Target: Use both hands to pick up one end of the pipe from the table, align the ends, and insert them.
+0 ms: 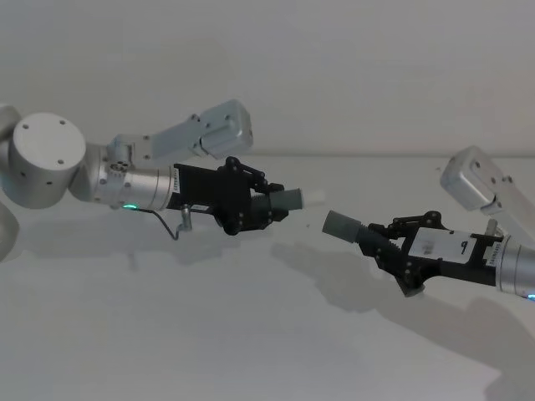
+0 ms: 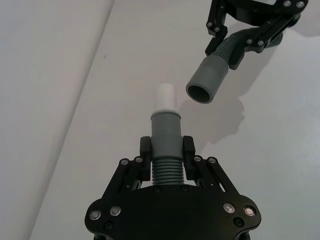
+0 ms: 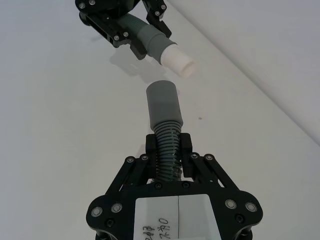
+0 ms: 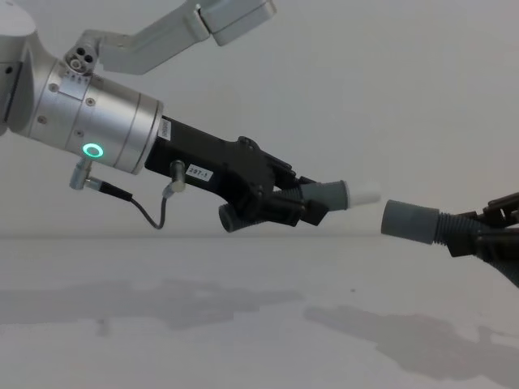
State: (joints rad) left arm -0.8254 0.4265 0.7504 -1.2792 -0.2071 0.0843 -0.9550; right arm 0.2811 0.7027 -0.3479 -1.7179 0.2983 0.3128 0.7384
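Above the table (image 1: 209,334), the left gripper (image 1: 266,205) had its fingers closed on the rear of the smooth collar of the white-tipped pipe piece (image 1: 289,200), and the right gripper (image 1: 389,244) held the other pipe piece (image 1: 368,236) by its ribs, the two ends near but apart. The open grey collar (image 1: 341,224) seemed a little lower than the white tip (image 1: 313,197) and angled to it, though depth was hard to judge. Pushed together so, the tip might strike the collar's rim, and the ribs might bend or slip in the fingers.
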